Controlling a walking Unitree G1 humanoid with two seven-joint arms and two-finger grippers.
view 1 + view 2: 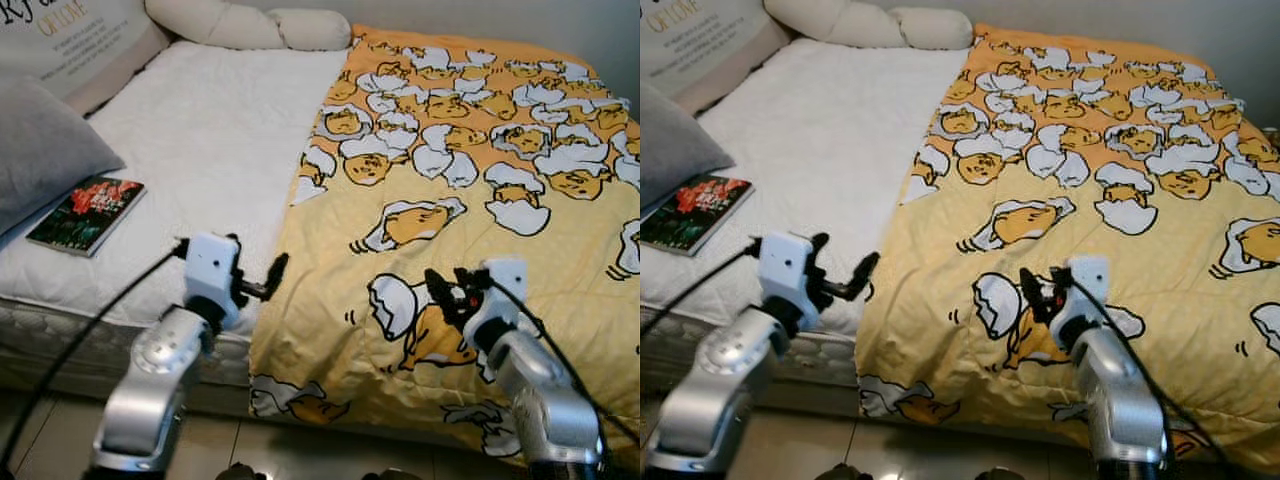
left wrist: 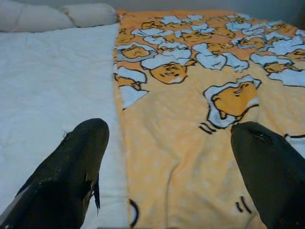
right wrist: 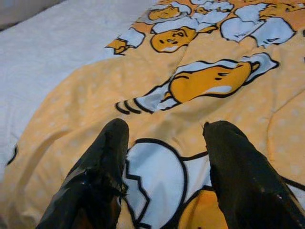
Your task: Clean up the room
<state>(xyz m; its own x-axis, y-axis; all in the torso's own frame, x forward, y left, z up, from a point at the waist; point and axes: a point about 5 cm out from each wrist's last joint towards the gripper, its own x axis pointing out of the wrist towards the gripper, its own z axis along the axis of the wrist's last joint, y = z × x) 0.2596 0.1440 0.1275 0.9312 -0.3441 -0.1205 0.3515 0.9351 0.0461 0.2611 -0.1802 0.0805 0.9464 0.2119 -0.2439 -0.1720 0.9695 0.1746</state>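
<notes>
A: Where is the blanket (image 1: 470,230) now?
B: It covers half of the bed (image 1: 200,140). Its edge lies below the spread fingers of the left gripper (image 2: 167,157); the right gripper (image 3: 167,157), fingers also apart, hovers above it, perhaps touching.
A: How to do it well?
B: Pinch the edge deeply, then pull evenly across.
</notes>
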